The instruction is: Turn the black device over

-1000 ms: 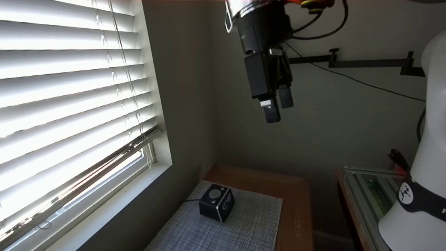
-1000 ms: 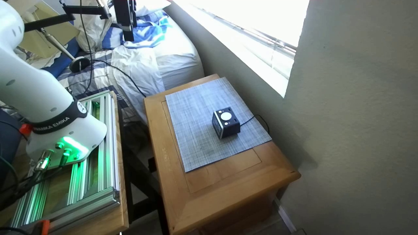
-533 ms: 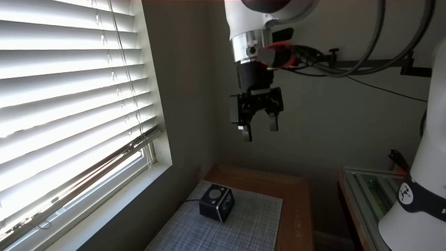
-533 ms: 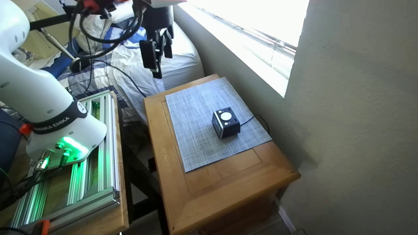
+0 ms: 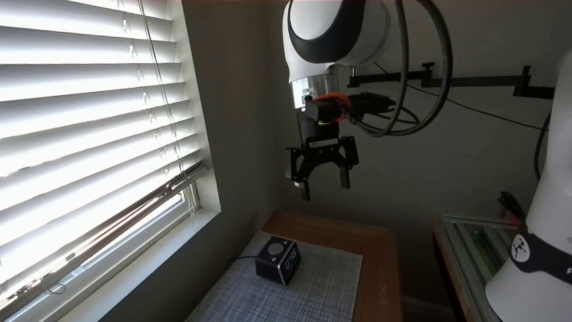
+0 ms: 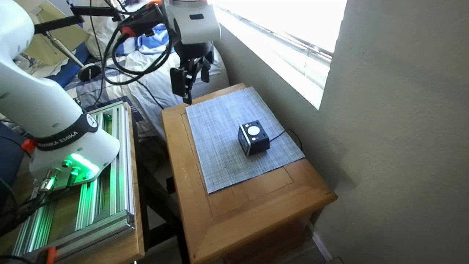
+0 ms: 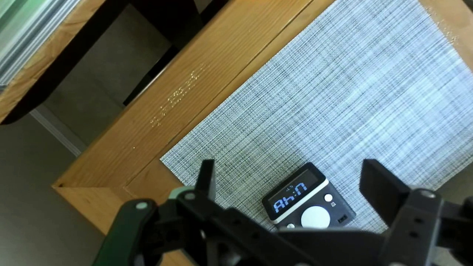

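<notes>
The black device is a small boxy clock with a lit digital display, a pale edge strip and a light round button on top. It sits upright on the grey woven mat in both exterior views (image 5: pixel 278 260) (image 6: pixel 253 137). In the wrist view, the device (image 7: pixel 295 195) shows between and beyond the fingers, its lower part hidden by the gripper body. My gripper is open and empty in both exterior views (image 5: pixel 325 185) (image 6: pixel 196 89), pointing down, well above the wooden table and away from the device. The wrist view shows the gripper's fingers (image 7: pixel 289 168) wide apart.
The grey mat (image 6: pixel 220 154) lies on a wooden table (image 6: pixel 253 216). A thin black cable (image 6: pixel 280 135) runs from the device toward the wall. A window with blinds (image 5: pixel 89 112) is beside the table. A bed (image 6: pixel 199 69) stands beyond it. The arm's base frame (image 6: pixel 121 176) is alongside.
The arm has swung over toward the table and come lower, and the gripper has turned so that both fingers show spread. The device has not moved.
</notes>
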`<state>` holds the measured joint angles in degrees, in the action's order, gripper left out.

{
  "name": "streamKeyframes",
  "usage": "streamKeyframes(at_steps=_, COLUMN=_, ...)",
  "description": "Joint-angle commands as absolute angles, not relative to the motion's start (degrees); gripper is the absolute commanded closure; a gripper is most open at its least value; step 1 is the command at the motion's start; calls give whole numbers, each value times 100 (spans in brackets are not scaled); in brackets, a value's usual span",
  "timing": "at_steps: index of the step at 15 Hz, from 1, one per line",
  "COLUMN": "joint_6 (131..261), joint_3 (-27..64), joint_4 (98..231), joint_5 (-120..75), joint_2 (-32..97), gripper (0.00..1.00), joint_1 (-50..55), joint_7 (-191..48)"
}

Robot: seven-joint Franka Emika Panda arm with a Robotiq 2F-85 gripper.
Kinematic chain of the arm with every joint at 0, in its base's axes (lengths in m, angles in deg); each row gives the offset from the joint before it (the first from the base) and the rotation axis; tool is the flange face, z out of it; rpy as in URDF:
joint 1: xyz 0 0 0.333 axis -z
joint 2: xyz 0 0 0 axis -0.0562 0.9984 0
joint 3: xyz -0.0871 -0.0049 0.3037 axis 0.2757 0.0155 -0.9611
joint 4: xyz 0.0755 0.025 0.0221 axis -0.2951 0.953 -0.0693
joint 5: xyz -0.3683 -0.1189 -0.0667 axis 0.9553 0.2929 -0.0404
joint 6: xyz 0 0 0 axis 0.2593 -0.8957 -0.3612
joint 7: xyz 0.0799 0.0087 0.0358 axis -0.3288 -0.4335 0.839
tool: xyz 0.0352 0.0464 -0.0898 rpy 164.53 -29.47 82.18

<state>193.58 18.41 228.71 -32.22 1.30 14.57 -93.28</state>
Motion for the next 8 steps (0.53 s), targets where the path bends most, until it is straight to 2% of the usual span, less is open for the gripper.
streamKeyframes(at_steps=1, joint_6=19348, joint_3=1861, joint_4=22858, joint_5=-3214, joint_2=129, gripper=0, joint_1=1439, joint_7=-9342)
streamKeyframes(at_steps=8, joint_6=19967, joint_3=2197, joint_4=22451, joint_5=-3827, joint_2=1218, gripper=0, joint_1=1578, joint_7=-9956)
